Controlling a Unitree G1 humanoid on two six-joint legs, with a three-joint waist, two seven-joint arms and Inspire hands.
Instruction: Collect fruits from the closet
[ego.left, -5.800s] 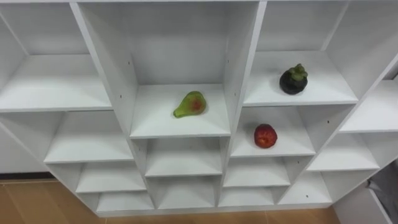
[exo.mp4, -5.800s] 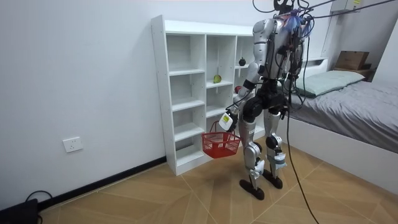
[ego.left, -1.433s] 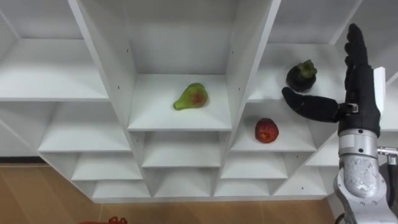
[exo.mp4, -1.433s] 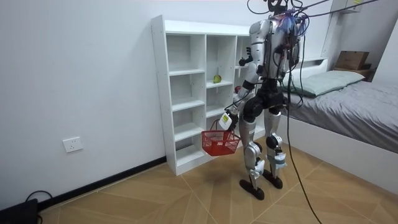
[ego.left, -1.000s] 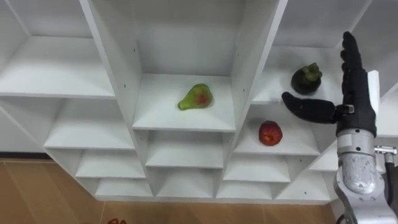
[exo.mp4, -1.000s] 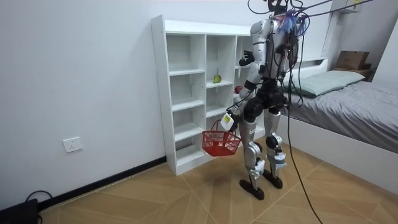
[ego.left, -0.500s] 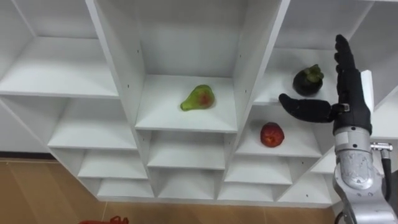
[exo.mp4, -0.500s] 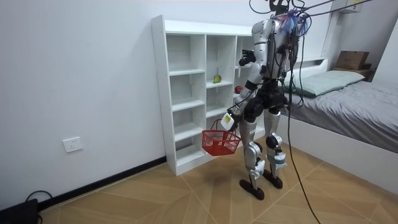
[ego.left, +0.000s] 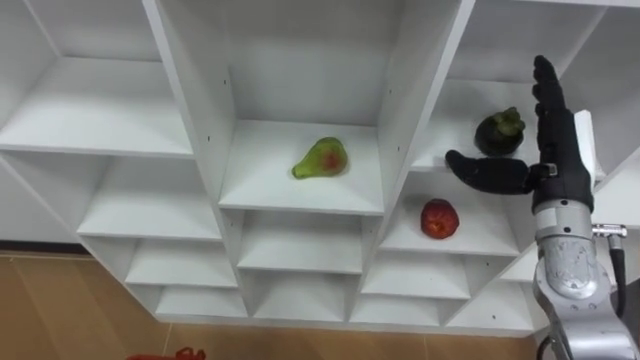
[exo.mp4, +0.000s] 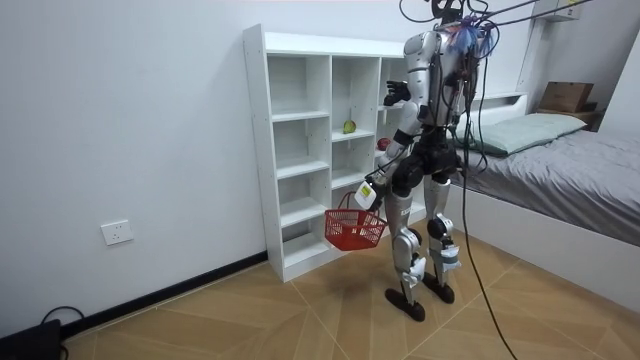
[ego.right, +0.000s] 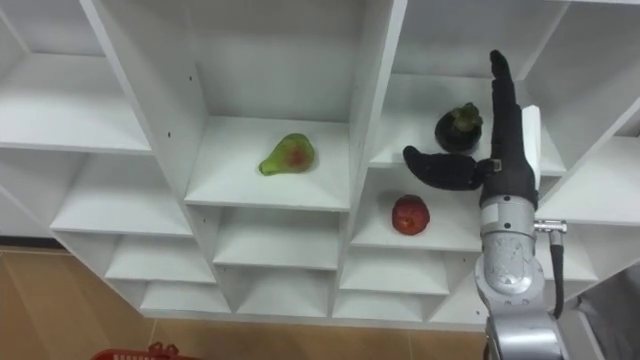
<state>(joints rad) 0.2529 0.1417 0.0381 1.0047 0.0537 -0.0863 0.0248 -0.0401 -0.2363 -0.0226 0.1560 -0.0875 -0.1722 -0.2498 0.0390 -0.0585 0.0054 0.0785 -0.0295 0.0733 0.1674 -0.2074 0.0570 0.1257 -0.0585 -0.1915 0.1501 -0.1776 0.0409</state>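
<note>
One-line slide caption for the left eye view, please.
Open right hand upright before the white closet, near the dark fruit; red fruit and pear shelved.

Closet (ego.left: 300, 60) is plain white all over. The pear (ego.left: 322, 158) is green with a reddish blush. To its right, the mangosteen (ego.left: 499, 130) is dark purple-black with a green cap, and the round fruit (ego.left: 439, 218) under it is red. The right hand (ego.left: 560, 168) is black above a silvery-grey wrist. Basket (exo.mp4: 354, 232) is red mesh. Floor (exo.mp4: 300, 320) is tan wood in a herringbone pattern.
</note>
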